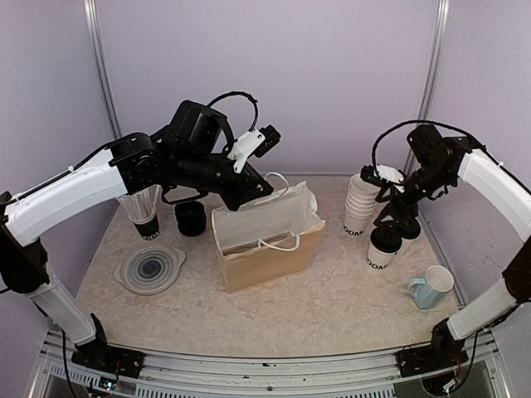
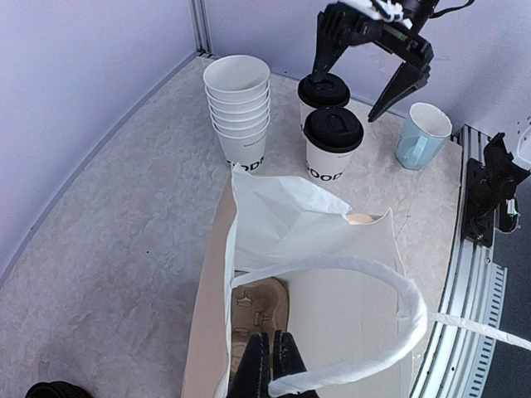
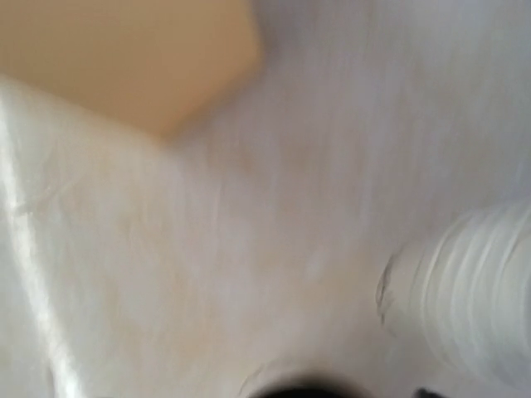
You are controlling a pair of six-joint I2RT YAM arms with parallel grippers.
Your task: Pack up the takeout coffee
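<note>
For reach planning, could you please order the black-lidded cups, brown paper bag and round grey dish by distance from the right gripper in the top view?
1. Black-lidded white paper cups, under the right gripper.
2. Brown paper bag, centre.
3. Round grey dish, far left.

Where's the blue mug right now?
Top view, right side: the blue mug stands on the table, right of the two lidded cups and nearer the front edge.

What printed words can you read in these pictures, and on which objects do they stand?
"ODO", partly hidden: near lidded cup, by its base.
"ODM", cut off: stack of lidless cups, bottom cup.
Black lettering, too small to read: clear cup stack, left side.
No text seen: paper bag, blue mug.
</note>
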